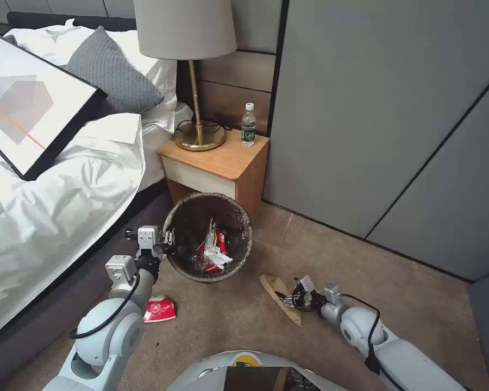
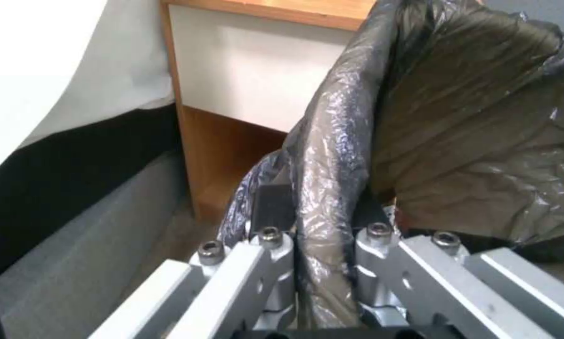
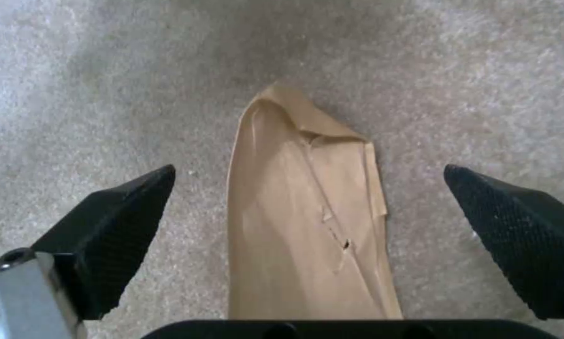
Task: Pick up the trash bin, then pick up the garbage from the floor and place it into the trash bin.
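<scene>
Right gripper (image 3: 307,245) spread wide, pads (image 3: 115,226) either side of brown paper scrap (image 3: 310,235), not touching yet. Scrap lies flat on carpet (image 3: 106,94), just right of trash bin (image 1: 207,236). Guessing thin, floppy, near weightless; raised crease down middle looks like best bite, flat edges will likely slide.

Left gripper (image 2: 322,263) pinching bin rim, bag liner (image 2: 332,155) bunched between fingers. Liner looks slick, so grip through to the plastic. Bin holds wrappers already. Red packet (image 1: 159,309) lies near bin's left front.

One trash bin (image 1: 207,237), one lamp (image 1: 193,70), one bottle (image 1: 248,125), two pillows (image 1: 111,68), one picture frame (image 1: 27,103).
</scene>
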You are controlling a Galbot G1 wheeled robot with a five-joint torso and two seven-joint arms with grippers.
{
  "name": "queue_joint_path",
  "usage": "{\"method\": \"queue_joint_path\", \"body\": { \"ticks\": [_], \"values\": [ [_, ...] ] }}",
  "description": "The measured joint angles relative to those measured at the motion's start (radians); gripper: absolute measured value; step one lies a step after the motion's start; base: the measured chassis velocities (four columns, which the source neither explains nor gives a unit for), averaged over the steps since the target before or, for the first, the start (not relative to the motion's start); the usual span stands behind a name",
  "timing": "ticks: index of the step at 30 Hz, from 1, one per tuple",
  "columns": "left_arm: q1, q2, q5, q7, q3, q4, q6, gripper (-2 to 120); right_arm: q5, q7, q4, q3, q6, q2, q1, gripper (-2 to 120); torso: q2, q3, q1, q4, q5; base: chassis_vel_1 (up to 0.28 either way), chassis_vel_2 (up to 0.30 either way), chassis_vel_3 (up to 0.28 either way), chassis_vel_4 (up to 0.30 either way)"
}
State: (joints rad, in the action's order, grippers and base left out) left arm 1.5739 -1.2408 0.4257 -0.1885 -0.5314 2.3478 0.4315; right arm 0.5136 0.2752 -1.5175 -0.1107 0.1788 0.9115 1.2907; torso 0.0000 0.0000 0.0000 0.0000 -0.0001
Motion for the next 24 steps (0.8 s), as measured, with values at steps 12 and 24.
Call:
{"method": "queue_joint_path", "body": {
  "ticks": [12,24],
  "values": [
    [-0.001,-0.001,0.0,0.0,0.002,0.002,-0.001,7,-0.028,-0.001,0.072,0.018,-0.002,0.03,-0.028,100,0.0,0.0,0.0,0.0,0.0,0.0,0.0,0.0,0.0],
    [0.001,-0.001,0.0,0.0,0.003,0.006,-0.002,7,-0.06,-0.004,0.108,0.033,-0.007,0.054,-0.038,66,0.0,0.0,0.0,0.0,0.0001,0.0,0.0,0.0,0.0]
  ]
}}
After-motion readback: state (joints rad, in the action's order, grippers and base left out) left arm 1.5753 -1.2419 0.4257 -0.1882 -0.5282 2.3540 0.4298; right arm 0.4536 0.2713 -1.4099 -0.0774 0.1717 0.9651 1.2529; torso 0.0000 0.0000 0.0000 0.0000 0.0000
